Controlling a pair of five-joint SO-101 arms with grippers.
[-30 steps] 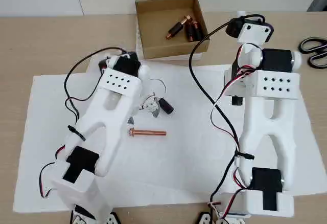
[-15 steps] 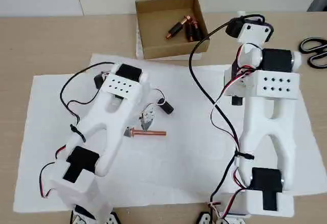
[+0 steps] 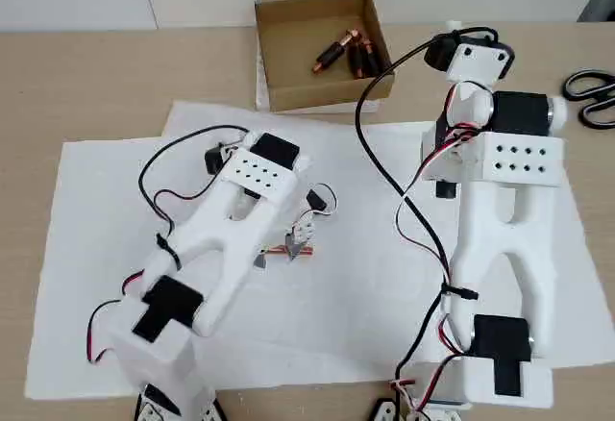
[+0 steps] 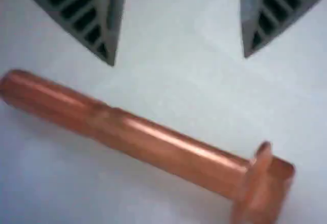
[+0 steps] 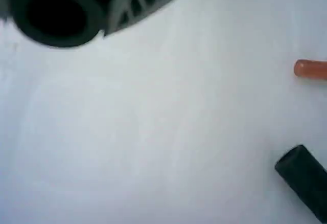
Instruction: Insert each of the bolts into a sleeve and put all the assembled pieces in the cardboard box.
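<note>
Your left gripper [image 4: 179, 55] hangs wide open and empty, low over the white sheet [image 3: 365, 277]. The copper bolt [image 4: 153, 142] lies flat just off its fingertips, not yet between them. The bolt's long axis runs roughly along the line in which the jaws close, not across it, so I judge you need a wrist turn before closing. On the surface [image 3: 96, 85] the bolt sits mid-sheet, lying about parallel to the near edge. It is far closer to your left arm than to your right.

Your right gripper [image 3: 443, 179] seems closed on a black sleeve [image 5: 53, 17], held just above the sheet. A loose sleeve [image 5: 302, 175] lies near the bolt. The cardboard box [image 3: 317, 0] sits at the far edge with the assembled pieces [image 3: 351, 51] inside. No writing is legible.
</note>
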